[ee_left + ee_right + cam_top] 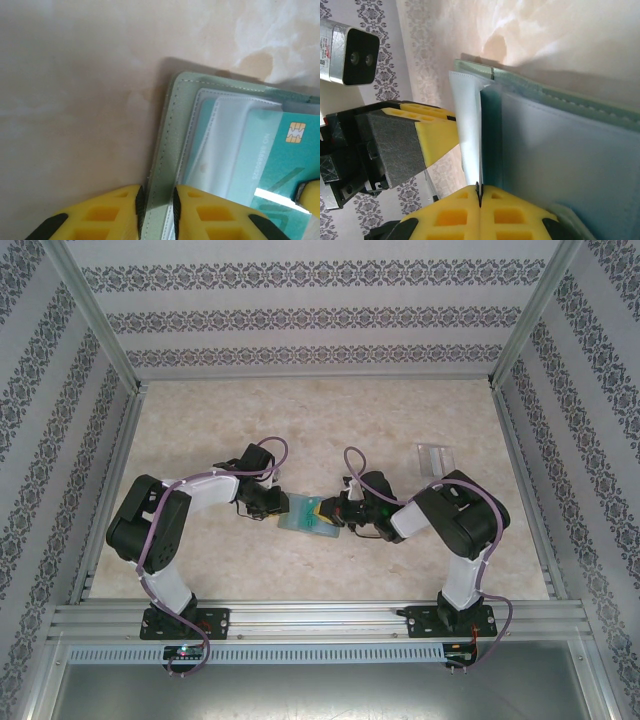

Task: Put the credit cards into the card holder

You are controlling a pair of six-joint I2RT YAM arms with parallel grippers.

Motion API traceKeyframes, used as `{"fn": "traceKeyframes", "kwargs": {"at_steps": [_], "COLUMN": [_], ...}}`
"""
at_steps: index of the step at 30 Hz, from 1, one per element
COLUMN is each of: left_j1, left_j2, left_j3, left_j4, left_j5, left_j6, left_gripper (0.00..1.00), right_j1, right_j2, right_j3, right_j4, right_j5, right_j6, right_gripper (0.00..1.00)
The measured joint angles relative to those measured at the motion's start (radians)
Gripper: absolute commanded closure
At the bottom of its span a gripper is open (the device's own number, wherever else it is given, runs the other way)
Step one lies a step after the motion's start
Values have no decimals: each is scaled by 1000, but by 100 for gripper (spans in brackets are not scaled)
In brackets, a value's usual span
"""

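The sage-green card holder (303, 512) lies open on the table between my two grippers. My left gripper (156, 197) is closing on its green cover edge (167, 150), one pad on each side. A teal credit card (280, 155) with a gold chip sits partly inside a clear sleeve of the holder. My right gripper (480, 192) is shut on the thin edge (490, 140) of the holder's pale sleeves (560, 150). In the top view the left gripper (278, 508) and the right gripper (333, 512) face each other across the holder.
A pale grey-white card (433, 457) lies at the back right of the table. Patterned walls and metal rails enclose the table on three sides. The left gripper's yellow fingers (427, 135) stand close to the right gripper.
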Motion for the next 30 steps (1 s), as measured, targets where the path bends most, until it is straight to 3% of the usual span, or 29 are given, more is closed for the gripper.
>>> {"fn": "traceKeyframes", "kwargs": {"at_steps": [10, 23, 28, 30], "left_j1": [0, 0, 0, 0], "left_j2": [2, 6, 6, 6], "left_j3": [0, 0, 0, 0], "left_j4": [0, 0, 0, 0], "left_j5": [-1, 0, -5, -5], "left_j6": [0, -4, -11, -12], "left_gripper": [79, 80, 80, 79], "right_j1": [6, 136, 165, 165], "right_j2": [21, 32, 54, 54], "right_j3": [6, 7, 29, 29], "right_j4": [19, 68, 76, 76], "right_j5": [15, 248, 293, 297], "right_j6": [11, 84, 107, 119], "right_gripper": [100, 98, 90, 81]}}
